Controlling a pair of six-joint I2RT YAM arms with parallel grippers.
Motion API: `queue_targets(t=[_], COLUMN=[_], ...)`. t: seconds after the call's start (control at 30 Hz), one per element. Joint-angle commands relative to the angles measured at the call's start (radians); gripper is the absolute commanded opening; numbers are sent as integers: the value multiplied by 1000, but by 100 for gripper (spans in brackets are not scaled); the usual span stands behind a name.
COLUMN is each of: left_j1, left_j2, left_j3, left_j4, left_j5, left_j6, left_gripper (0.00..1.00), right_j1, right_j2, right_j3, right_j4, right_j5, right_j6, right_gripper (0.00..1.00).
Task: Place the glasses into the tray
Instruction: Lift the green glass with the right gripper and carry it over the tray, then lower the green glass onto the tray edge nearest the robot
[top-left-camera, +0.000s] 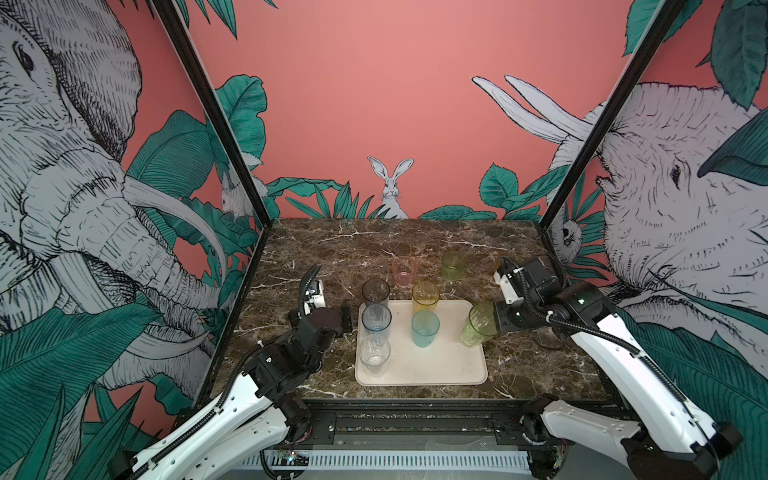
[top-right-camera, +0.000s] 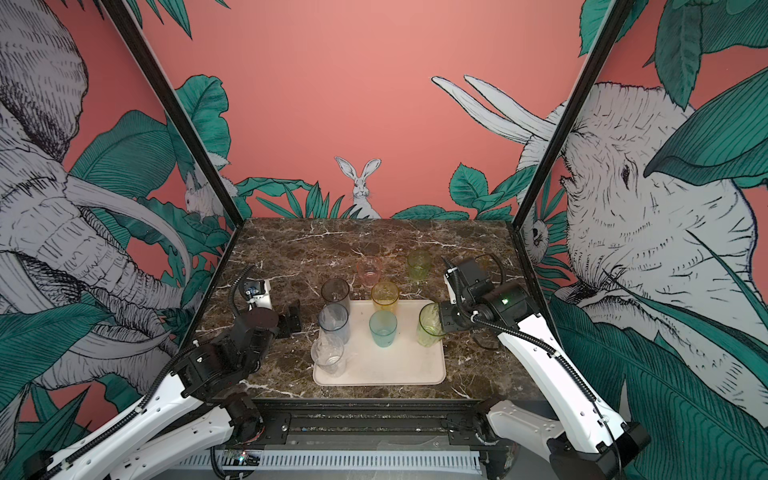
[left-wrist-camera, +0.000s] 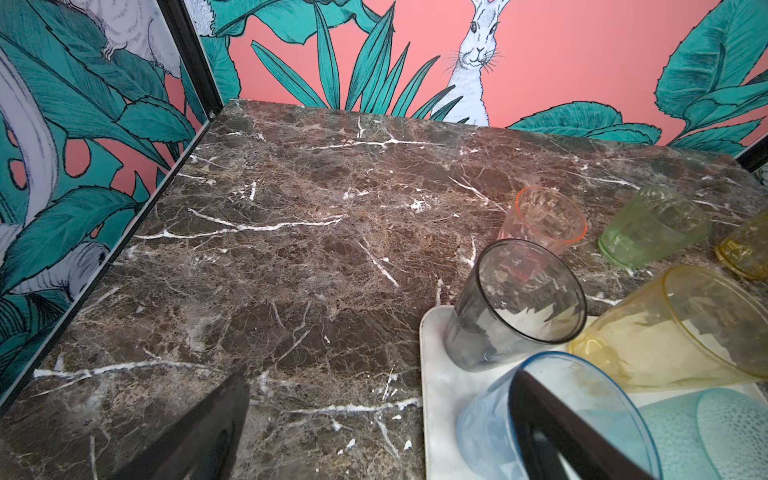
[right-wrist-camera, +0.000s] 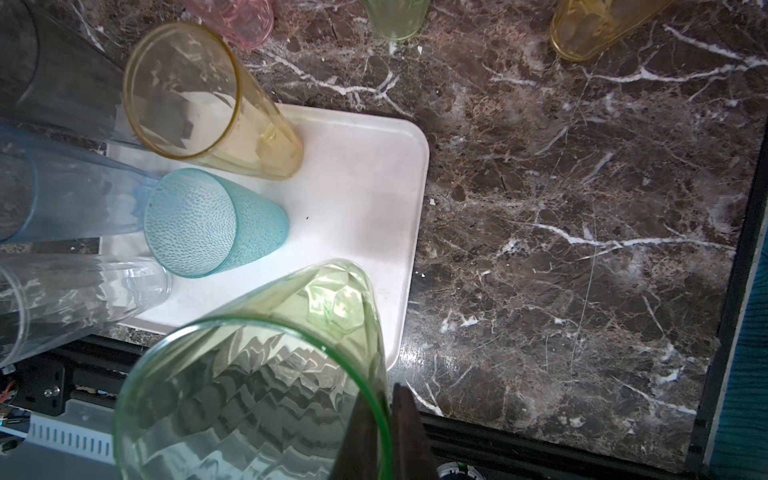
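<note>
The cream tray (top-left-camera: 436, 368) lies at the front middle of the table. On it stand a smoky grey glass (top-left-camera: 375, 291), a blue one (top-left-camera: 376, 318), a clear one (top-left-camera: 374, 353), an amber one (top-left-camera: 425, 296) and a teal one (top-left-camera: 425, 328). My right gripper (top-left-camera: 495, 321) is shut on the rim of a tall green glass (top-left-camera: 478, 325), which tilts over the tray's right edge; one finger is inside the rim and one outside (right-wrist-camera: 386, 419). My left gripper (top-left-camera: 345, 319) is open just left of the tray beside the blue glass (left-wrist-camera: 490, 419), with nothing between its fingers.
On the marble behind the tray stand a pink glass (top-left-camera: 404, 271) and a short green glass (top-left-camera: 453, 265). A small amber glass (right-wrist-camera: 594, 25) sits near the right arm at the back right. Black frame posts and picture walls close in the table's sides.
</note>
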Motion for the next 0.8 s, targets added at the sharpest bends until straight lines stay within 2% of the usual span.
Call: queue_targets(t=[0.0, 0.33, 0.77], left_j1=[7, 7, 7], left_j2=[-12, -28, -43], left_j3=[-13, -27, -33], left_j4=[0, -4, -14], left_j5=[-2, 10, 18], left_j6=[-26, -51, -66], left_gripper=[99, 98, 98], right_j1=[58, 220, 421], right_j2=[-22, 1, 145], right_j3=[-41, -157, -143], right_j4=[55, 148, 243], right_j5=[42, 78, 123], right_j6=[58, 151, 201], right_gripper=[0, 0, 0])
